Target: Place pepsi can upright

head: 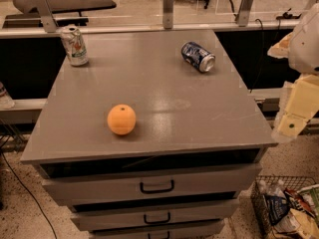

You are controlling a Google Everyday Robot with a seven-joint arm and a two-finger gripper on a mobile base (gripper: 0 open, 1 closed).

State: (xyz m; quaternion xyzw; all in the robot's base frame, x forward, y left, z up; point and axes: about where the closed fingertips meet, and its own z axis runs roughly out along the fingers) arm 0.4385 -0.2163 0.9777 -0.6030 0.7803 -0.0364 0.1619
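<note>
I see the can [198,56], dark blue with white markings, lying on its side far right on the cabinet top [149,78], with my gripper [293,118] well off right.

pepsi can [198,56] glossy metal | cabinet top [159,86] smooth, low-sheen | claw [290,125] at right edge, plastic

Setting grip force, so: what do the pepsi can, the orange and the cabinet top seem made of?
The pepsi can, on its side, looks like thin aluminium: glossy blue print, bare silver end. The orange looks matte-skinned, real or plastic, unclear. The cabinet top seems grey painted metal or laminate, with soft glare. The gripper hangs beside the cabinet's right edge.
</note>
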